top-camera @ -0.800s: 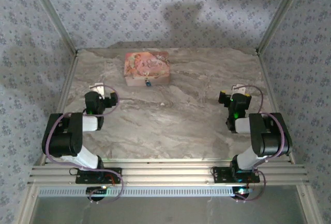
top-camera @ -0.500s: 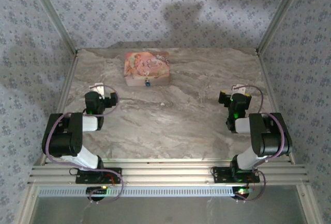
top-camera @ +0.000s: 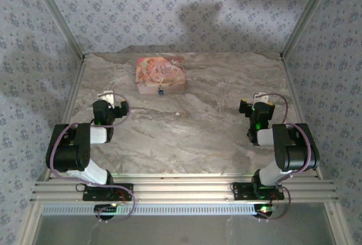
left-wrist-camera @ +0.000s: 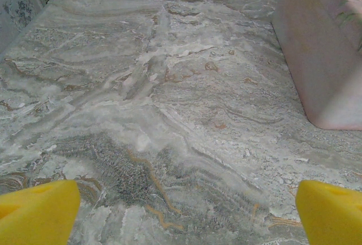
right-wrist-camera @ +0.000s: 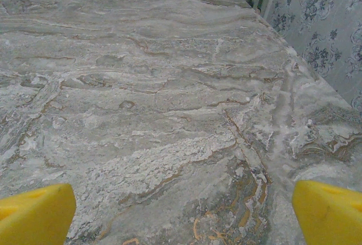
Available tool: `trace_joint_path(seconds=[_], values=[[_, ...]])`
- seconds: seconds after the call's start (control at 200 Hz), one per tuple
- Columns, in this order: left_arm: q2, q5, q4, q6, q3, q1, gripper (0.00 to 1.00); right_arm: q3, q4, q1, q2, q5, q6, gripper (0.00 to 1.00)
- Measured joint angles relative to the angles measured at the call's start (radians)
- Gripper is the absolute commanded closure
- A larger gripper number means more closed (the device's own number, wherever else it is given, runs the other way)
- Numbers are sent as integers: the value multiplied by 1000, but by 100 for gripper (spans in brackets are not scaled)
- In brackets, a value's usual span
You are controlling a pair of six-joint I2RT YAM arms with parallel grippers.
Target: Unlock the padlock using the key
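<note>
The padlock (top-camera: 161, 91) sits against the near face of the pink box (top-camera: 160, 74), at the far middle of the desk (top-camera: 186, 137) (from above it is only a small teal speck). The left arm's fingers (left-wrist-camera: 35, 212) are spread wide over bare marble, with the box ahead to their right. The right arm's fingers (right-wrist-camera: 328, 211), equally spread, are well apart from it.

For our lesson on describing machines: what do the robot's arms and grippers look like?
The left arm and right arm are bulky black housings joined by white links, each trailed by a thin purple cable. A green light glows on the right arm. The left gripper and right gripper have bright yellow wedge-shaped fingertips.
</note>
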Motion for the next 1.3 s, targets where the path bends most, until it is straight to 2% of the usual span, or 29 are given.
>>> trace_joint_path(seconds=[0.919, 0.989, 1.064, 1.189, 1.299], values=[[0, 0, -1, 0, 0, 0, 2, 0, -1, -6, -1, -1, 0, 0], [-15, 0, -48, 0, 7, 0, 2, 0, -21, -11, -18, -16, 0, 0], [-43, -6, -161, -3, 50, 0, 2, 5, -83, -14, -67, -29, -7, 0], [-81, -18, -410, -51, 235, 9, 2, 131, -350, -4, -163, -26, 11, 0], [-116, 31, -509, -137, 350, 22, 2, 329, -565, 5, -179, -63, 117, 12]])
